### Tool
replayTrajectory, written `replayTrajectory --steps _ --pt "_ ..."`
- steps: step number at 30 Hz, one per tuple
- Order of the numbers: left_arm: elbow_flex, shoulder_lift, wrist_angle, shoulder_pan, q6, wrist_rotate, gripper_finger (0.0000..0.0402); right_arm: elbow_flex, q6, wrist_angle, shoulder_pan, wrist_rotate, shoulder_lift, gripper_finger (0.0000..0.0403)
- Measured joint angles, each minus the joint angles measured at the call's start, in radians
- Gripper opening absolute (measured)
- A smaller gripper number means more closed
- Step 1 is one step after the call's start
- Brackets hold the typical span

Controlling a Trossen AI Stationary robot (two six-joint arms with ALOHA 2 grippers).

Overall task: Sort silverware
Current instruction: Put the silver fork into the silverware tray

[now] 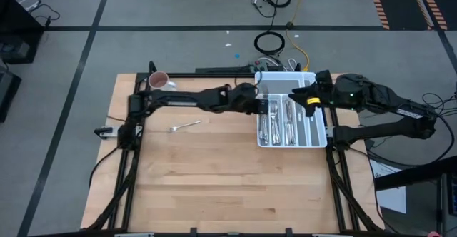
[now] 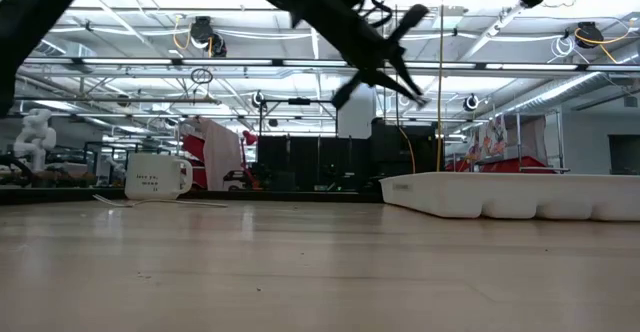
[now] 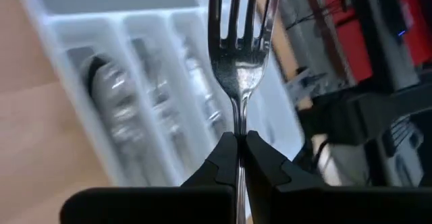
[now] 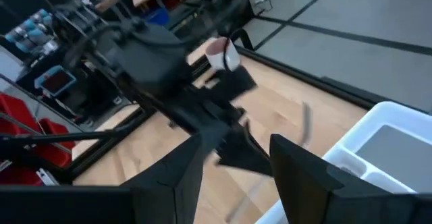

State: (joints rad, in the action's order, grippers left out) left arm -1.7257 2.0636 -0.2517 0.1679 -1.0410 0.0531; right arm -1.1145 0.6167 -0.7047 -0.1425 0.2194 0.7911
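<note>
Pale wooden bench point(image 1: 214, 180) in a wide workshop hall, strip lights overhead, cables on the grey floor beyond. At its far right corner, white plastic compartmented cutlery tray point(image 1: 318, 138), already stocked with slim shiny silverware point(image 1: 280, 126) lying lengthwise in its slots. Left end effector point(image 3: 240, 158) stretched across to the tray's near edge, pinched tight on the thin handle of a shiny silver-coloured metal fork point(image 3: 240, 55), tines pointing away from the wrist and out over the slots. Fork's long axis apparently close to parallel with the compartments; remaining move judged a short lowering into the matching slot. Right end effector point(image 4: 233, 158) hovering above the tray's far side, partly open, empty. One more silver-coloured utensil point(image 1: 183, 127) lying alone on the bare wood, nearer the left arm. White mug with pink inside point(image 1: 158, 80) at the far left corner.
</note>
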Motion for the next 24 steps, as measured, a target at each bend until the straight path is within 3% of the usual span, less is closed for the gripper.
replayTrajectory --steps 12,24 --pt "-0.394 0.292 -0.044 -0.026 -0.076 0.064 0.0010 0.000 -0.017 -0.002 -0.002 0.047 -0.028 0.0162" --pt "-0.444 0.418 -0.111 -0.028 -0.184 0.061 0.0010 0.000 -0.051 -0.003 -0.002 0.046 -0.024 0.0162"
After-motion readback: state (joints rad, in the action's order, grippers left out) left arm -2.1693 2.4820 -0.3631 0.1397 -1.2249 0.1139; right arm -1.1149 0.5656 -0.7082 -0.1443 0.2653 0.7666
